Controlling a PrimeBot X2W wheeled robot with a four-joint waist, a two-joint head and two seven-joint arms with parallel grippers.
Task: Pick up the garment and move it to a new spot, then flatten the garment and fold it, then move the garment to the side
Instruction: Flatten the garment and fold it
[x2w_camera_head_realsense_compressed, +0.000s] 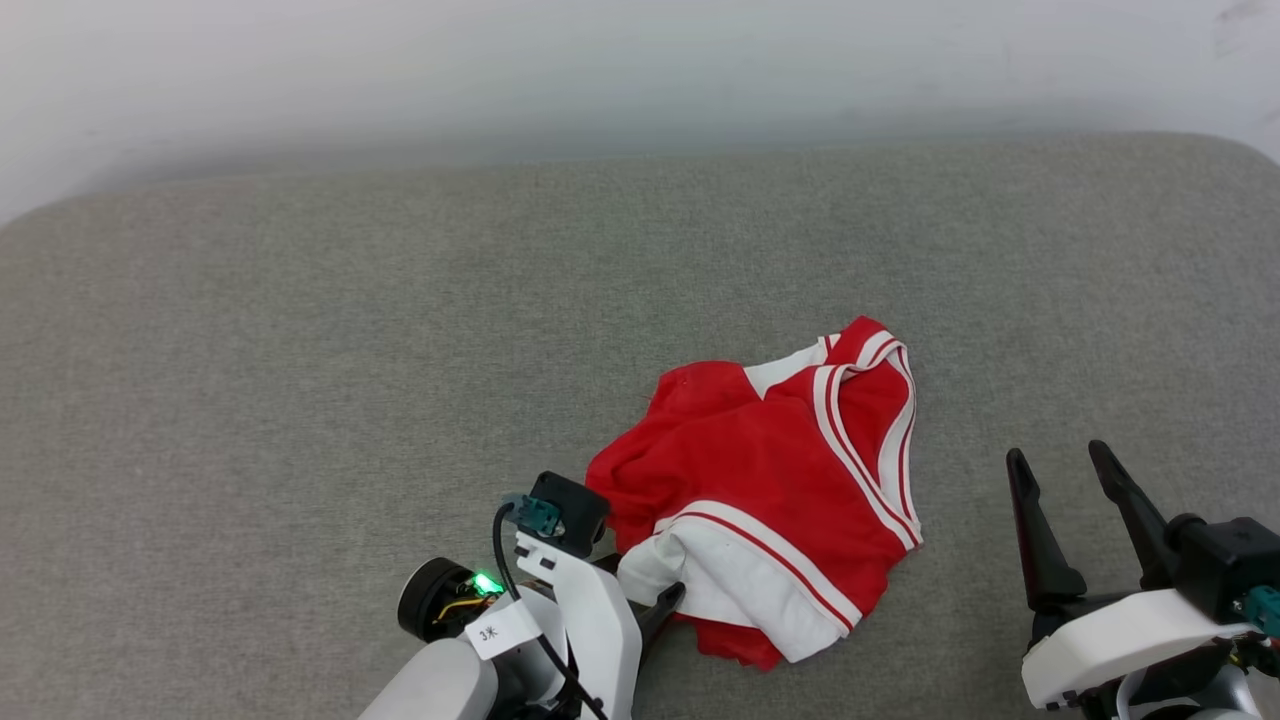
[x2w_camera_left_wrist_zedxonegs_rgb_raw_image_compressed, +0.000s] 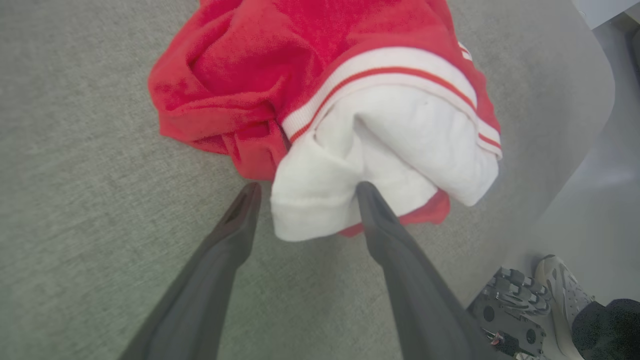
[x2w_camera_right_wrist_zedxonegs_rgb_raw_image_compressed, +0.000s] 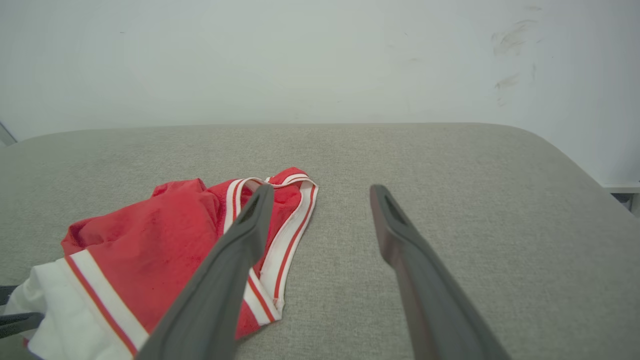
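Observation:
The garment (x2w_camera_head_realsense_compressed: 770, 480) lies crumpled on the grey padded surface (x2w_camera_head_realsense_compressed: 400, 350), red with a white sleeve and red-and-white striped trim. My left gripper (x2w_camera_left_wrist_zedxonegs_rgb_raw_image_compressed: 306, 187) is open at the garment's near edge, and a fold of the white sleeve (x2w_camera_left_wrist_zedxonegs_rgb_raw_image_compressed: 400, 145) sits between its fingers. The right one of those fingers (x2w_camera_left_wrist_zedxonegs_rgb_raw_image_compressed: 380, 220) touches the white fabric. In the head view the left gripper (x2w_camera_head_realsense_compressed: 655, 605) sits at the garment's lower left. My right gripper (x2w_camera_head_realsense_compressed: 1058, 452) is open and holds nothing, off to the garment's right, above the bare surface. The garment (x2w_camera_right_wrist_zedxonegs_rgb_raw_image_compressed: 150, 245) lies to its left.
A white wall (x2w_camera_head_realsense_compressed: 640, 70) runs behind the surface's far edge. In the left wrist view the surface's rounded edge (x2w_camera_left_wrist_zedxonegs_rgb_raw_image_compressed: 595, 100) drops to the floor, where a wheeled base (x2w_camera_left_wrist_zedxonegs_rgb_raw_image_compressed: 510, 310) and a person's pale shoe (x2w_camera_left_wrist_zedxonegs_rgb_raw_image_compressed: 557, 282) stand. Bare grey surface spreads left of the garment and beyond it.

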